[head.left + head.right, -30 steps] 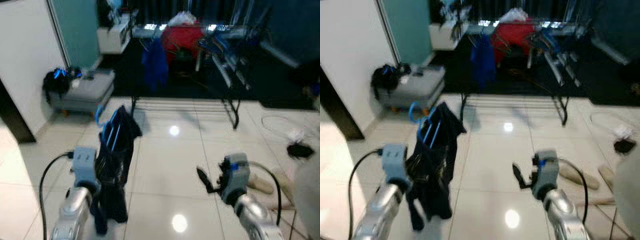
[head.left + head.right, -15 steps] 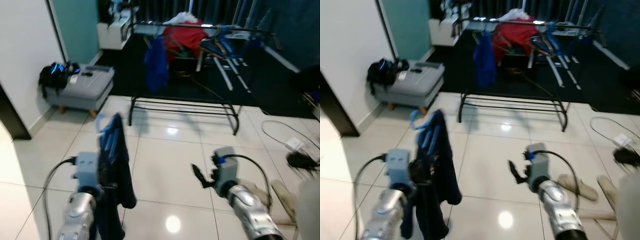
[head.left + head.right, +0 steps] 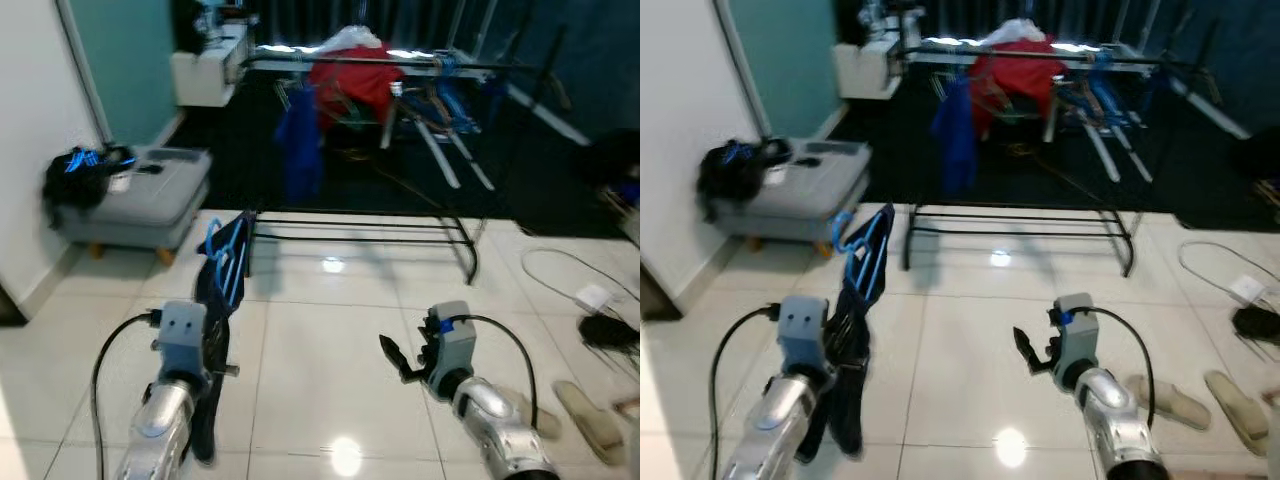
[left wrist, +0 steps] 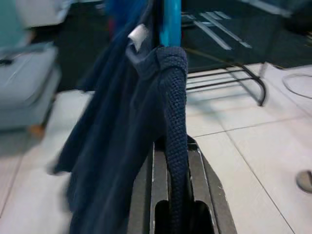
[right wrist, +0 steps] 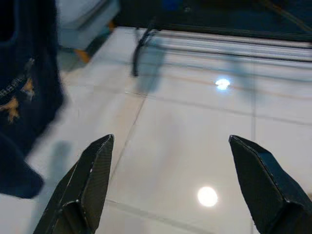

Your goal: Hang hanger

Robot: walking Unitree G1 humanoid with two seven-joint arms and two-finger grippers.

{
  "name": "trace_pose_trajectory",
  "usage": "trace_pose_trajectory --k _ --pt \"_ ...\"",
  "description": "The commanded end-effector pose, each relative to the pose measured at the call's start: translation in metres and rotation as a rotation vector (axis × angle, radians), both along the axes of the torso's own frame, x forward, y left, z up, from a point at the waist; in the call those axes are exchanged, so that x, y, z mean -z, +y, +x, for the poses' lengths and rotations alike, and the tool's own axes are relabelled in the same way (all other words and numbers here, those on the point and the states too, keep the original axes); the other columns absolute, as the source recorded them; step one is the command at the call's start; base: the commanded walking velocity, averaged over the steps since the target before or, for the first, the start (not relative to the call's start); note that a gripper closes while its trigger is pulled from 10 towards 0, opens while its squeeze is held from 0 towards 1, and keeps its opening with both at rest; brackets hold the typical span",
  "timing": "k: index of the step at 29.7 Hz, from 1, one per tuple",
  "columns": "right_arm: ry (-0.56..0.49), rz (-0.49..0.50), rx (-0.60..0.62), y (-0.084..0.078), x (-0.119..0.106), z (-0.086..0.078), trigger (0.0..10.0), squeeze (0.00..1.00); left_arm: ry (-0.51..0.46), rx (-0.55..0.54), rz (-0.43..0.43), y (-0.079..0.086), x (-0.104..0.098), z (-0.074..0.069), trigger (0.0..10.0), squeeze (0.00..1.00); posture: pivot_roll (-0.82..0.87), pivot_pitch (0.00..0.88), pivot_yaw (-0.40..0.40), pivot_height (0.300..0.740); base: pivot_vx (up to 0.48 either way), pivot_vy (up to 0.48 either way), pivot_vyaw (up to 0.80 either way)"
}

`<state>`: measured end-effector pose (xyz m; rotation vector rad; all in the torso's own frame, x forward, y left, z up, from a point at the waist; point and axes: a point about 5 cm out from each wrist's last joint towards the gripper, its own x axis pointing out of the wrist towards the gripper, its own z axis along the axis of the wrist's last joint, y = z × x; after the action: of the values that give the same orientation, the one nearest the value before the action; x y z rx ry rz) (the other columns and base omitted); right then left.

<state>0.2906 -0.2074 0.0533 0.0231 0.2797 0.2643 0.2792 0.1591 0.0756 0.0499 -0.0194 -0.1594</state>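
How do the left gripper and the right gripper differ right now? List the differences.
1. Load: the left gripper carries a blue hanger draped with a dark garment; the right gripper carries nothing.
2. Fingers: the left gripper's fingers are closed on the garment's knit edge; the right gripper's fingers are spread wide.

Shared: both are held out over the white tiled floor, facing the clothes rack.

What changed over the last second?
Mostly the camera: the view shifted, so the clothes rack and grey ottoman sit elsewhere in frame. The left gripper stays shut on the blue hanger with its dark garment; the right gripper stays open.
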Motion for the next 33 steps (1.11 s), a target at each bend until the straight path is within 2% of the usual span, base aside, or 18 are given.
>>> trace_pose_trajectory --k 1,4,17,21,22,25,28,29,33 --pt "0.003 0.027 -0.008 0.007 0.003 -0.002 10.0 0.00 -0.017 0.003 0.020 0.004 -0.001 -0.002 10.0 0.00 -0.05 0.000 -0.003 0.740 0.480 0.000 -0.80" --pt "-0.011 0.060 0.020 0.003 0.002 -0.008 10.0 0.00 -0.002 0.045 0.035 -0.001 0.001 -0.003 10.0 0.00 -0.07 0.000 0.024 0.740 0.480 0.000 -0.80" --pt "-0.029 0.078 0.020 0.002 0.001 -0.013 10.0 0.00 0.008 0.070 0.017 -0.006 0.001 -0.005 10.0 0.00 -0.08 0.000 0.033 0.740 0.480 0.000 0.00" --pt "-0.028 0.100 0.017 0.003 0.000 -0.013 10.0 0.00 -0.007 0.118 -0.014 -0.018 -0.007 -0.006 10.0 0.00 -0.07 0.000 0.033 0.740 0.480 0.000 0.00" --pt "-0.029 0.106 0.017 0.003 0.000 -0.013 10.0 0.00 -0.013 0.140 -0.027 -0.026 -0.010 -0.006 10.0 0.00 -0.07 0.000 0.038 0.740 0.480 0.000 0.00" --pt "-0.030 0.110 0.017 0.004 -0.001 -0.013 10.0 0.00 -0.016 0.152 -0.039 -0.032 -0.013 -0.006 10.0 0.00 -0.08 0.000 0.041 0.740 0.480 0.000 0.00" --pt "-0.032 0.113 0.019 0.004 -0.001 -0.013 10.0 0.00 -0.012 0.154 -0.082 -0.042 -0.017 -0.004 10.0 0.00 -0.08 0.000 0.046 0.740 0.480 0.000 0.00" --pt "-0.034 0.117 0.020 0.005 -0.001 -0.013 10.0 0.00 0.010 0.139 -0.172 -0.050 -0.021 0.001 10.0 0.00 -0.09 0.000 0.050 0.740 0.480 0.000 0.00" --pt "-0.035 0.120 0.020 0.005 -0.002 -0.013 10.0 0.00 0.019 0.148 -0.200 -0.058 -0.023 0.004 10.0 0.00 -0.09 0.000 0.051 0.740 0.480 0.000 0.00"
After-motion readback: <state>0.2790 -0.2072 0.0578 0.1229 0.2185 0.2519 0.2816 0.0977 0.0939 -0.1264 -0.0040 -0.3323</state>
